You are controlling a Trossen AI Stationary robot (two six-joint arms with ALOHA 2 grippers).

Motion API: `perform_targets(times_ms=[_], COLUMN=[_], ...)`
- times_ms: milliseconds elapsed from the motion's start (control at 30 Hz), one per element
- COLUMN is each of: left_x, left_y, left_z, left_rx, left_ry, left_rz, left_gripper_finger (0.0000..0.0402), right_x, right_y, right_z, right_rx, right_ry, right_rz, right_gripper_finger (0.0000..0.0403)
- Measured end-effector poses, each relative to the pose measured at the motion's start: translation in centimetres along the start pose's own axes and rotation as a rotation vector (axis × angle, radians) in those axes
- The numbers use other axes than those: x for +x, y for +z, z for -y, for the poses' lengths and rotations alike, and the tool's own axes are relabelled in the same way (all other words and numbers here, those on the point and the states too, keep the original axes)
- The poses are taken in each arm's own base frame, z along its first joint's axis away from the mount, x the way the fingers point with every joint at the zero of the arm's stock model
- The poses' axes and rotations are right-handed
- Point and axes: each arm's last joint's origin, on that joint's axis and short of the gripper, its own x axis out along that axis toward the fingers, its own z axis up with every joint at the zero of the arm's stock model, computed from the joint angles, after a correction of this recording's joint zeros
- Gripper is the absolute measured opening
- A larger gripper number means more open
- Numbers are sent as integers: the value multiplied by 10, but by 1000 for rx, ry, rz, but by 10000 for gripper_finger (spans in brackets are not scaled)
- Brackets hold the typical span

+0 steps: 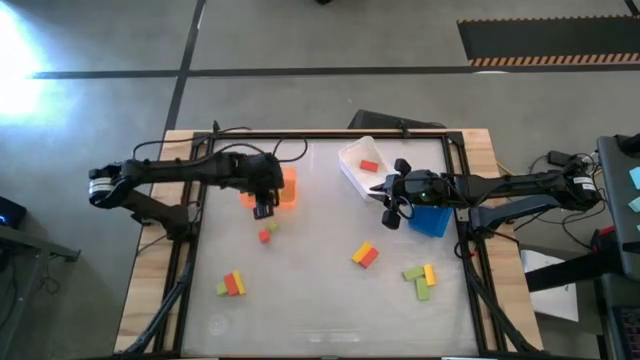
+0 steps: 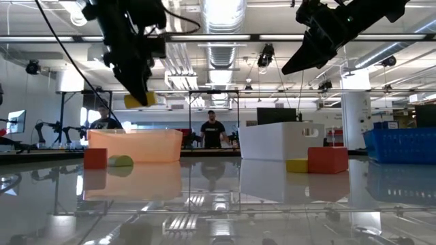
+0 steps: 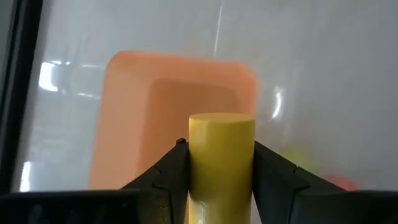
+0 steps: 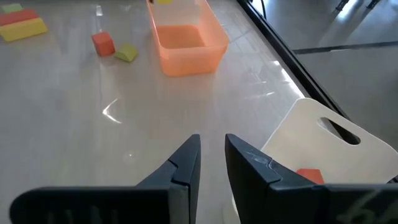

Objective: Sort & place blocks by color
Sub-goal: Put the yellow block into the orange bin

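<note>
Left hand pinches a yellow block between both fingers, held above the orange bin. Low view shows the block well clear of the bin rim. In the high view the hand sits over the bin's 7 o'clock corner, not its middle.

Risk 1: release from this height and offset. The block looks rounded at its end and could bounce or roll off the rim onto the bench. A red block and a green block lie just beside that corner at 6 o'clock, so a stray piece would muddle the pile.

Risk 2: descending without centring could clip the bin wall and shove it.

Right hand is nearly pressed together, holding nothing, hovering between the white bin and the blue bin. White bin already holds a red block.

Remaining clusters: 7, 5 and 4 o'clock on the bench.
</note>
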Motion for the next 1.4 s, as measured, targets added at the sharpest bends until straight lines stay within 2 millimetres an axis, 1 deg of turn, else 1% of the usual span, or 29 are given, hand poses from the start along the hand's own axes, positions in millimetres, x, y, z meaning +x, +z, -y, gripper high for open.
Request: perform_targets(times_ms=[133, 333, 533, 733, 900, 1167, 1267, 1400], left_x=[18, 51, 65, 69, 64, 63, 63, 63], left_y=[-2, -11, -13, -12, -11, -10, -10, -10], left_z=[-12, -16, -16, -18, -19, -18, -18, -18], left_rx=[57, 72, 49, 15, -9, -26, -29, -29], left_ry=[17, 31, 42, 109, 114, 84, 84, 83], left_rz=[-50, -118, -176, -199, -182, -170, -170, -170], left_gripper_finger=[117, 117, 132, 135, 137, 141, 158, 195], right_x=[0, 0, 0, 0, 0, 0, 0, 0], right_y=[0, 0, 0, 0, 0, 0, 0, 0], right_z=[0, 0, 0, 0, 0, 0, 0, 0], right_rx=[-2, -6, -7, -20, -30, -23, -19, -21], right_ry=[-1, -1, -1, -1, -2, -1, -1, -1], right_rz=[-1, 0, -1, -3, -3, -3, -3, 6], right_gripper_finger=[61, 59, 59, 59, 59, 59, 59, 59])
